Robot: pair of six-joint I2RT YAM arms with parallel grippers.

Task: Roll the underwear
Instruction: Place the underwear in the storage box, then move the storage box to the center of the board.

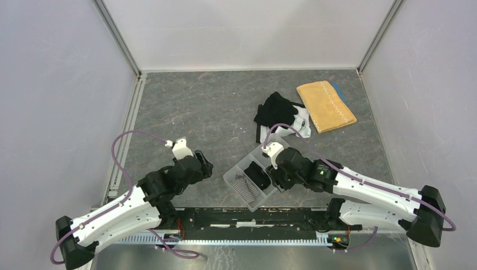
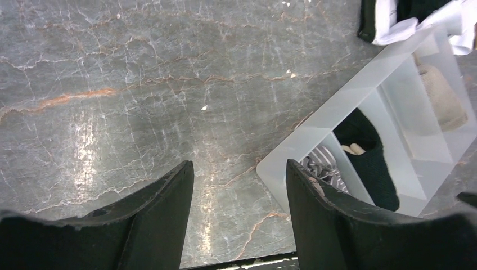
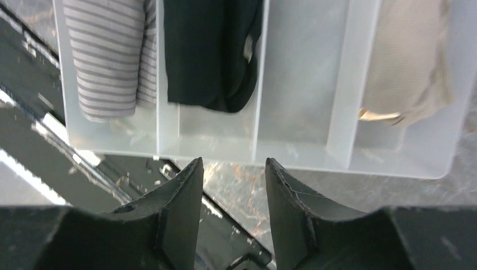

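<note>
– Over the near wall of the clear plastic tray with dividers (image 3: pixel 292 157) hangs the right gripper (image 3: pixel 233 163), jaws spread and nothing between them. What's inside?

– Three pieces of the underwear, each in its own compartment: a grey-striped cloth roll (image 3: pixel 109 56) at one end, a black cloth roll (image 3: pixel 208 50) beside it, then an empty compartment (image 3: pixel 298 73), then a beige cloth roll (image 3: pixel 408 62) at the other end.

– And the rest?

– A loose heap of black and white cloth garments (image 1: pixel 279 112) lies just beyond the tray's far end, near the mustard-yellow towel with white zigzag stitching (image 1: pixel 326 106) but apart from it.

– The left gripper (image 2: pixel 241 169)?

– Jaws spread too, empty, over bare grey marbled tabletop (image 2: pixel 140 84) beside the tray.

– So the next move, I'd judge, is turning the tray straight and shifting it left with the right gripper.

– Likely. After that, the right arm should rise clear of the tray wall before swinging out, or it may shove the tray. At the heap, pinch one garment by an edge, not the whole tangle; the black and white pieces overlap, so two could come up together.

– Where should it roll?

– On the open tabletop between the arms. Lay it flat first, pin one end with the left, and turn it tightly with the right so it fits the free compartment.
</note>
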